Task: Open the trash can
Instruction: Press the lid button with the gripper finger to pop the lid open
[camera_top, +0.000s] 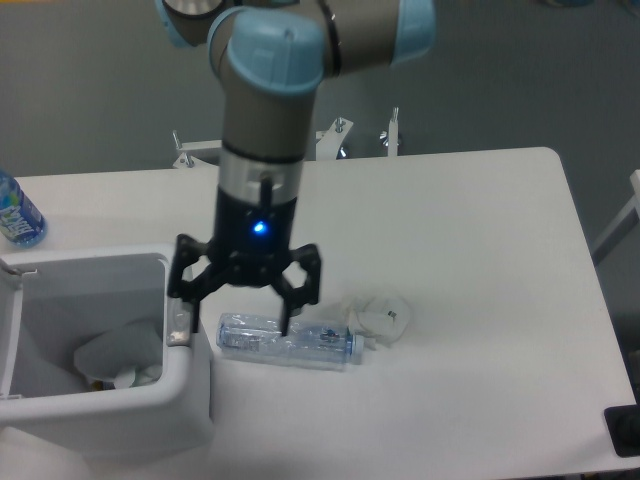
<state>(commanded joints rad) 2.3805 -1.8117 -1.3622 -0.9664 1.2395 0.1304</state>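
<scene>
With its lid swung up and back at the left edge of the view, stands open: one trash can (185, 395), a large boxy white plastic bin with rounded corners and a thick rim, set at the front left corner of the white worktop (470, 250). Inside, pale crumpled waste (115, 358) lying on the bottom; number of pieces not clear. On the right rim, a small grey push-button latch (178, 335). Only a thin edge of the raised lid (8, 320) visible, upright along the bin's left side.

One gripper (234, 322) slanting down just right of the bin's right wall, a blue light glowing on its body. Jaws apart and clamped on nothing: the left fingertip at the latch, contact not discernible, the right fingertip in front of a bottle; whether touching it, cannot tell.

Two bottles in all. One clear plastic bottle (300, 343) lying on its side on the worktop just beside the bin, cap pointing right. One blue-labelled bottle (15, 212) at the far left edge, well apart from the first, partly cut off. One crumpled white wrapper (382, 314) just beside the lying bottle's cap end.
</scene>
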